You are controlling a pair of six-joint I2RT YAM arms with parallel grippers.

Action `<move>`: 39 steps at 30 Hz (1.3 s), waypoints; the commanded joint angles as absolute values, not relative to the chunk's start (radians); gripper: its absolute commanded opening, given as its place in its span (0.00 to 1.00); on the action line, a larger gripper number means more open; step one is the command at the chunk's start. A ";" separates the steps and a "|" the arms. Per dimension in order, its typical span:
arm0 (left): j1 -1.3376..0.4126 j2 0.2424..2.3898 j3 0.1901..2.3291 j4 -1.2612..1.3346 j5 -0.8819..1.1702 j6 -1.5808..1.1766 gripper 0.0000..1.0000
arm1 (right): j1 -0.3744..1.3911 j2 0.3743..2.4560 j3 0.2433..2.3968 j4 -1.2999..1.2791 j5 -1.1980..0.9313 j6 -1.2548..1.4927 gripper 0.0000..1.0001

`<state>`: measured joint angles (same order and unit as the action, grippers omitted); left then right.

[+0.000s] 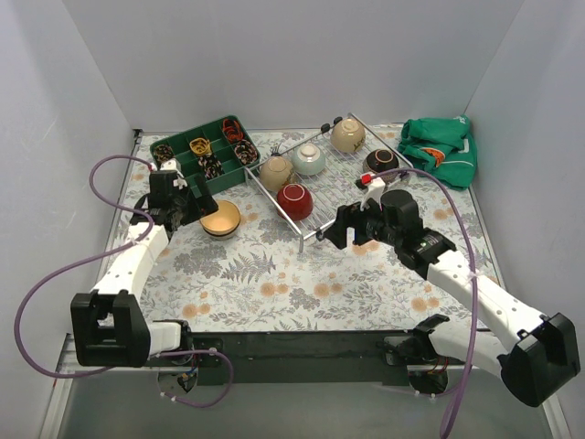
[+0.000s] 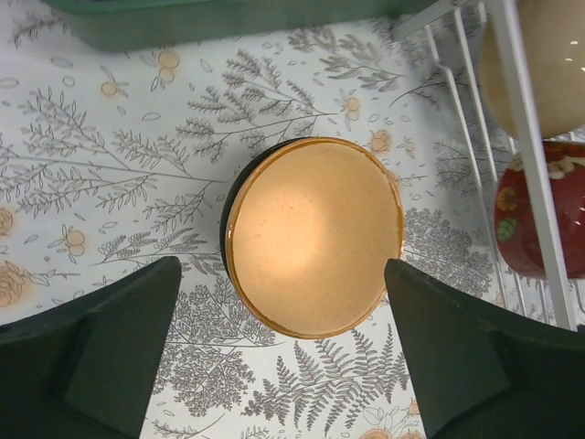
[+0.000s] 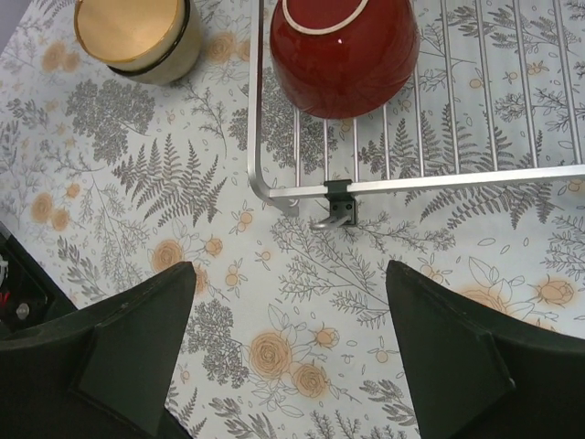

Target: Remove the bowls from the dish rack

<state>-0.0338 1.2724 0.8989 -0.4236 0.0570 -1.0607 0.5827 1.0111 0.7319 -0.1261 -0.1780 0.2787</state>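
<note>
The silver wire dish rack [image 1: 343, 197] holds several bowls: a red bowl [image 1: 294, 200], a beige bowl [image 1: 275, 172], a mint bowl [image 1: 309, 158], another beige bowl [image 1: 347, 135] and a dark brown bowl [image 1: 381, 162]. A tan bowl [image 1: 220, 219] stands on the table left of the rack. My left gripper [image 1: 189, 205] is open and hovers over that tan bowl [image 2: 313, 236], fingers apart on either side and not touching it. My right gripper [image 1: 336, 229] is open and empty above the table, just before the rack's near corner [image 3: 292, 194], with the red bowl [image 3: 343, 46] ahead.
A green compartmented tray [image 1: 203, 151] with small items stands at the back left, and its edge shows in the left wrist view [image 2: 228, 18]. A green cloth [image 1: 441, 151] lies at the back right. White walls enclose the table. Purple cables loop beside both arms.
</note>
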 commanded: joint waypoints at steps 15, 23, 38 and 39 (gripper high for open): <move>-0.258 0.804 0.634 -0.209 0.031 -0.911 0.98 | 0.549 1.483 1.080 -0.028 -0.161 0.661 0.99; -0.301 0.758 0.627 -0.207 -0.029 -0.905 0.98 | 0.532 1.681 1.152 0.069 -0.169 0.784 0.99; -0.331 0.721 0.614 -0.195 -0.022 -0.904 0.98 | 0.505 1.859 1.151 0.227 -0.230 0.946 0.98; -0.331 0.721 0.614 -0.195 -0.020 -0.904 0.98 | 0.505 1.864 1.134 0.242 -0.229 0.959 0.98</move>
<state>-0.3237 0.7364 0.6262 -0.2123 -0.0196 -0.9192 0.5106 1.8339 1.1336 0.1455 -0.2073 0.8917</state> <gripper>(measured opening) 0.982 0.984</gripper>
